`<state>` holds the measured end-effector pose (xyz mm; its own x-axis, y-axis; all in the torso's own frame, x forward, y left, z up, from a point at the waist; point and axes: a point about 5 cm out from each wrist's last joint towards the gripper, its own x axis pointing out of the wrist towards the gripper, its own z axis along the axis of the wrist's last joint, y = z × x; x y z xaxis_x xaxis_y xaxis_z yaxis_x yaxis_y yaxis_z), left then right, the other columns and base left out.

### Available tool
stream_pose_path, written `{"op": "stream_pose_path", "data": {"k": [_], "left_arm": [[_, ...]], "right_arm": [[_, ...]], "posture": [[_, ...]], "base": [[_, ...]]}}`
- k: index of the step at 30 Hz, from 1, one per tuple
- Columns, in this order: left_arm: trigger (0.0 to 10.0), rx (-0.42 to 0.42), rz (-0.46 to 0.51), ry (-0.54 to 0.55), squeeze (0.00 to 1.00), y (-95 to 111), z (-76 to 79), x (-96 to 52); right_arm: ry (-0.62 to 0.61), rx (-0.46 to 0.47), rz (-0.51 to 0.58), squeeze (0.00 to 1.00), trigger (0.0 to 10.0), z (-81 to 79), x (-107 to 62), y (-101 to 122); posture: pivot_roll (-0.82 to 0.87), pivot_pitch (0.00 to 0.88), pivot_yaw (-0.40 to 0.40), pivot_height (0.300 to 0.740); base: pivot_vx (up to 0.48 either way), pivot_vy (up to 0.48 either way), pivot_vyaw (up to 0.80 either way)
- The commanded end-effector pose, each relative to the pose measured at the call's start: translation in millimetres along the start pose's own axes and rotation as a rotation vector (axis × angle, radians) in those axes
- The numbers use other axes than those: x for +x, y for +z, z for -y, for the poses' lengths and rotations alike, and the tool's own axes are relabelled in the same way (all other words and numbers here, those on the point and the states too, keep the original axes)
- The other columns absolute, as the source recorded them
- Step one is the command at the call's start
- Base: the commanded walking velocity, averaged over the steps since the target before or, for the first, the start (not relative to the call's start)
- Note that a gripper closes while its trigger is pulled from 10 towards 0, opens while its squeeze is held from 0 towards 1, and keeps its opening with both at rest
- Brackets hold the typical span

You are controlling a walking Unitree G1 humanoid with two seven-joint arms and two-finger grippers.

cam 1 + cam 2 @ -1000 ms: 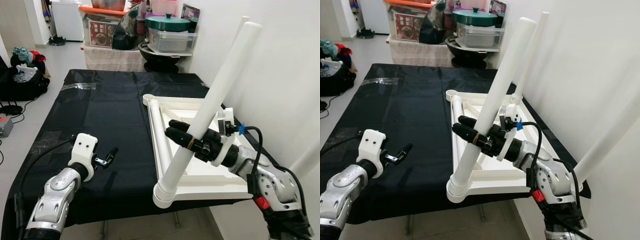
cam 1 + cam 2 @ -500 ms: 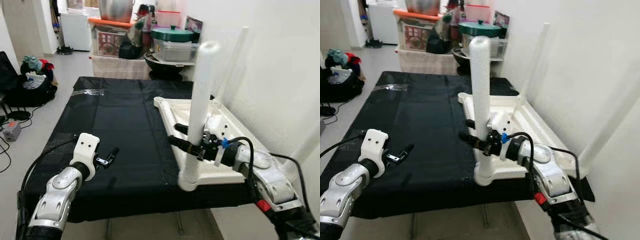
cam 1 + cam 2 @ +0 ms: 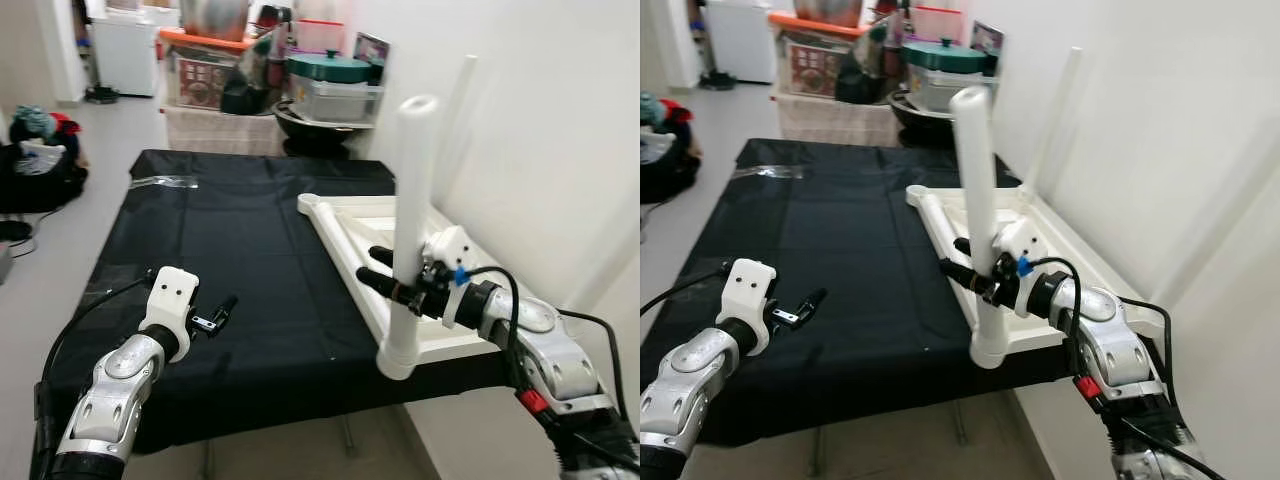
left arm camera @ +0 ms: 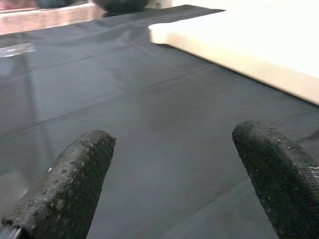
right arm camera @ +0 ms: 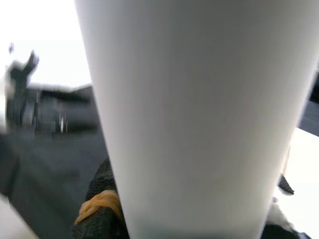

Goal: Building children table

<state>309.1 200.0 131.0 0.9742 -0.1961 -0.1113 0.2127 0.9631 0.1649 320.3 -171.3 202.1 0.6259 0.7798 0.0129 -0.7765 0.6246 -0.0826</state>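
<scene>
The left gripper [image 3: 226, 305] hovers with jaws apart over the black cloth [image 3: 240, 240], well left of the white tabletop [image 3: 350, 225]. At the tabletop's near corner, the right gripper [image 3: 385, 278] clamps the upright white leg [image 3: 411, 200].

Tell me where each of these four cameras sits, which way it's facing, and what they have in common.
Left eye view: on the head, looking down at the black table; both arms show.
Right eye view: same head, same scene, slightly offset.
Left wrist view: along the left gripper, open above the tablecloth.
Right wrist view: along the right gripper, shut on the upright white table leg.
Shared: the upside-down white tabletop appears in both eye views and the left wrist view.
</scene>
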Motion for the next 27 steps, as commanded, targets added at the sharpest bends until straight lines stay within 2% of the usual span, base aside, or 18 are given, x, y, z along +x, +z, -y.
{"op": "stream_pose_path", "data": {"k": [1,4,6,8,16,19,20,23,27], "left_arm": [[10.0,-0.006,-0.003,-0.009,0.0,-1.5,3.6,0.9],[10.0,-0.01,-0.007,-0.005,0.0,-3.4,2.9,-0.7],[10.0,-0.01,-0.007,-0.005,0.0,-3.4,2.9,-0.7],[10.0,-0.01,-0.009,-0.007,0.0,-3.6,3.9,0.3],[10.0,-0.006,-0.007,-0.013,0.0,-2.5,4.6,1.7],[10.0,-0.004,-0.011,-0.012,0.0,-3.1,3.6,1.2],[10.0,-0.004,-0.011,-0.012,0.0,-3.1,3.6,1.2],[10.0,-0.003,-0.013,-0.017,0.0,-3.2,4.7,1.3],[10.0,-0.003,-0.014,-0.02,0.0,-3.2,5.1,1.4]], "right_arm": [[0.037,0.136,-0.037,0.0,0.0,-7.6,2.7,-22.0],[-0.028,0.179,0.06,0.0,0.0,-4.0,9.7,-15.7],[-0.028,0.179,0.06,0.0,0.0,-4.0,9.7,-15.7],[-0.071,0.187,0.106,0.0,0.0,-6.7,19.0,-15.9],[-0.053,0.229,0.126,0.0,0.0,-19.8,31.7,-21.5],[-0.005,0.269,0.121,0.0,0.0,-33.9,39.6,-27.8],[-0.005,0.269,0.121,0.0,0.0,-33.9,39.6,-27.8],[0.095,0.271,0.093,0.0,0.0,-46.5,44.3,-30.6],[0.187,0.264,0.061,0.0,0.0,-52.7,44.6,-31.3]], "posture": [[0.1,0.0,-0.127,0.74],[0.1,0.0,-0.123,0.74],[0.1,0.0,-0.123,0.74],[0.1,0.0,-0.12,0.74],[0.11,0.0,-0.121,0.74],[0.11,0.0,-0.123,0.74],[0.11,0.0,-0.123,0.74],[0.11,0.0,-0.126,0.74],[0.12,0.0,-0.125,0.74]], "base": [[0.0,0.0,0.0],[0.0,0.0,0.0],[0.0,0.0,0.0],[0.0,0.0,0.0],[0.0,0.0,0.0],[0.0,0.0,0.0],[0.0,0.0,0.0],[0.0,0.0,0.0],[0.0,0.0,0.0]]}}
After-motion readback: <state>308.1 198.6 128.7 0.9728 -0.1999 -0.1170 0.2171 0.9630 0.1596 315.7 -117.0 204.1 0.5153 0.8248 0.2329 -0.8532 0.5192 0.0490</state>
